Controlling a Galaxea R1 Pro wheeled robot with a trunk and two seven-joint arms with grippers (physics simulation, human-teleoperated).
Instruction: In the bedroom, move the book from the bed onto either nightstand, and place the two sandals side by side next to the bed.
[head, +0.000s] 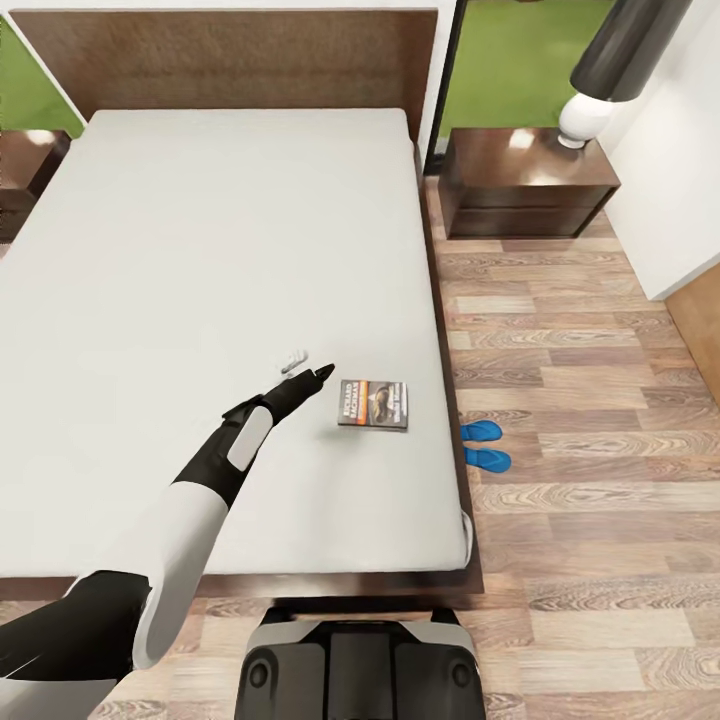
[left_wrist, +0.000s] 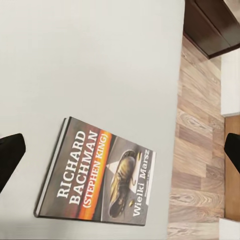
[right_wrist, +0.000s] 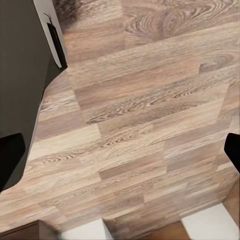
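Jaws on the left gripper (head: 308, 366) stand wide apart with nothing between them; in the left wrist view we see its two dark fingertips (left_wrist: 10, 159) at opposite edges of the picture, with the book (left_wrist: 97, 175) lying between and beyond them. Right gripper jaws are also spread wide and empty: in the right wrist view we see the fingertips (right_wrist: 9, 160) far apart over the wood floor (right_wrist: 145, 110).

In the head view we see the left arm stretched out over the bed (head: 200, 250), its gripper above the grey mattress just beside the book (head: 373, 403), not touching it. The book lies flat, cover up, near the bed's right edge.

We see the two blue sandals (head: 484, 445) on the floor (head: 580, 400) right beside the bed frame, side by side. One nightstand (head: 525, 182) stands at the right of the headboard; we see part of another nightstand (head: 30, 165) at the left.
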